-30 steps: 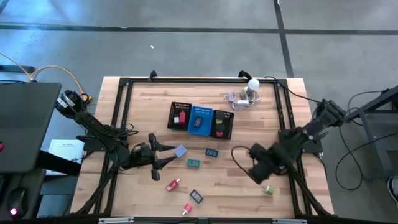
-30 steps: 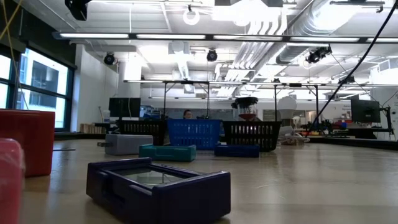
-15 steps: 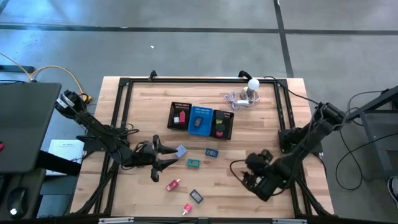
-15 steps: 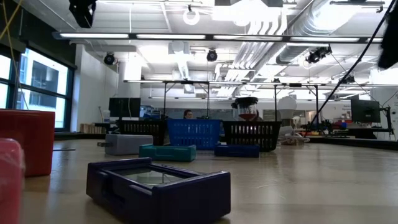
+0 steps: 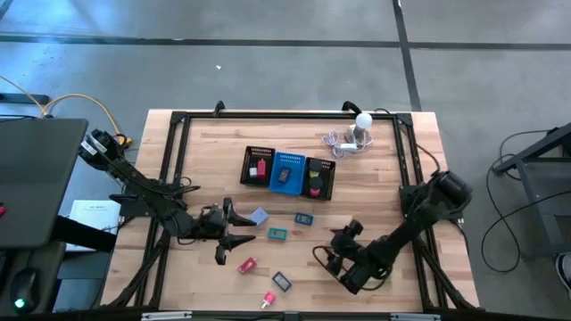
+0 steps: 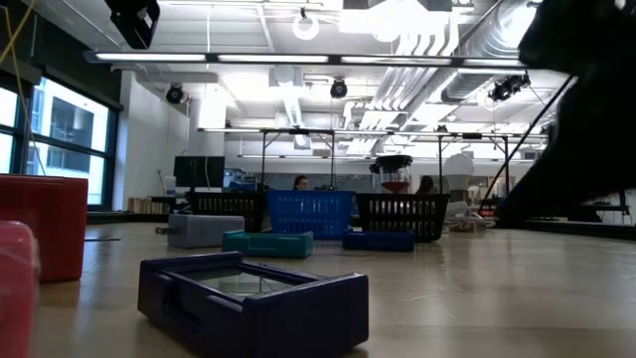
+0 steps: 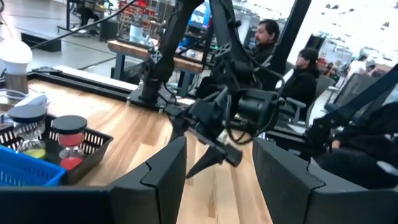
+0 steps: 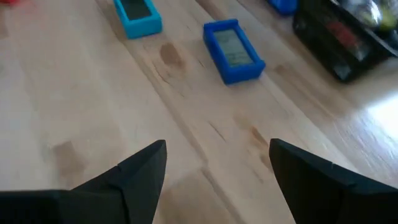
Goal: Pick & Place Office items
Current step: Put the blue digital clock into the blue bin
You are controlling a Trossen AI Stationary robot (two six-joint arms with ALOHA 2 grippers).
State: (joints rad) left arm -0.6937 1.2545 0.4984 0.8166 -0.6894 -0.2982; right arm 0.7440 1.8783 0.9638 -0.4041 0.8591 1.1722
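The office items lie loose on the wooden table: a grey-blue piece (image 5: 260,216), a teal block (image 5: 277,234), a blue block (image 5: 304,218), a pink-red piece (image 5: 248,264), a dark purple block (image 5: 282,282) and a pink piece (image 5: 268,299). My left gripper (image 5: 239,223) hovers level just left of the grey-blue piece, open, nothing between its fingers (image 7: 158,177). My right gripper (image 5: 326,259) hangs low over bare wood right of the dark purple block, slanting down, open and empty; its wrist view shows the teal block (image 8: 138,15) and the blue block (image 8: 233,51) ahead.
A black mesh tray with a blue middle section (image 5: 290,172) stands past the items, holding small things. A white ball-topped gadget with a cable (image 5: 359,130) sits at the far right. A black frame (image 5: 169,169) rims the table. People sit beyond the table (image 7: 267,37).
My right gripper has sunk low and swung toward the table's near edge and left, tipping its fingers downward; its arm now covers the green piece near the right edge. My left gripper has stayed in place and rolled a little. No item has moved.
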